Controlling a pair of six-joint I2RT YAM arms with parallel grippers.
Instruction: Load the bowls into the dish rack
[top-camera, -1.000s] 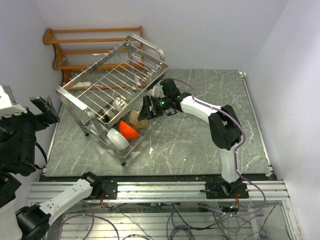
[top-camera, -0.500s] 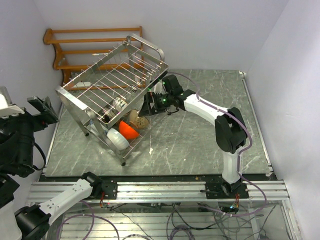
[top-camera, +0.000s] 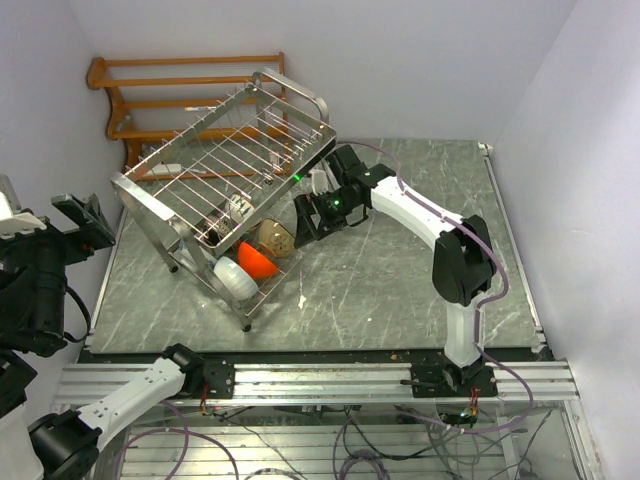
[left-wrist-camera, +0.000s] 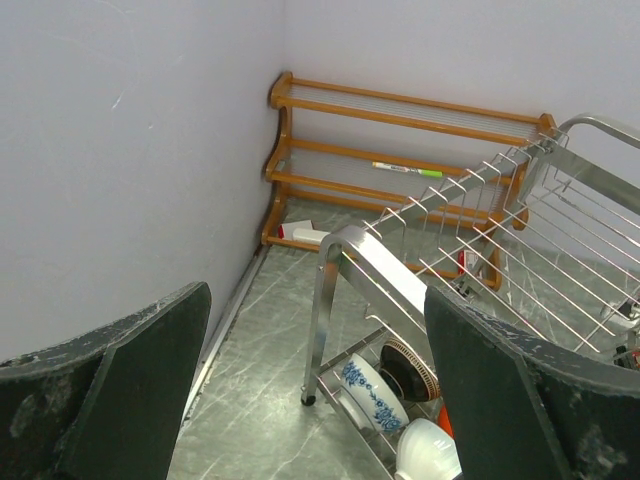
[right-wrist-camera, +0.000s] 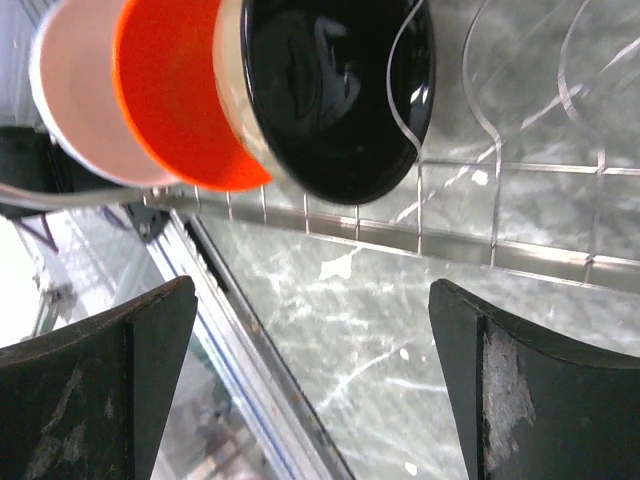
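Observation:
The silver wire dish rack (top-camera: 225, 160) stands tilted at the table's centre-left. On its lower tier in the top view sit the white bowl (top-camera: 232, 278), the orange-red bowl (top-camera: 256, 261) and the tan-brown bowl (top-camera: 276, 238). The left wrist view shows the blue-and-white bowl (left-wrist-camera: 372, 392) on edge there beside a dark bowl with a patterned rim and the white bowl (left-wrist-camera: 430, 452). My right gripper (top-camera: 304, 222) is open and empty just right of the tan-brown bowl (right-wrist-camera: 330, 90), apart from it. My left gripper (top-camera: 85, 222) is open and empty, raised by the left wall.
A brown wooden slatted rack (top-camera: 185, 95) stands against the back wall behind the silver rack, with a pen on a shelf (left-wrist-camera: 405, 169). Walls close off the left, back and right. Bare marble table (top-camera: 400, 280) lies right of the rack.
My right gripper has drawn back to the right, away from the tan-brown bowl, which stays in the rack. My left arm has hardly moved.

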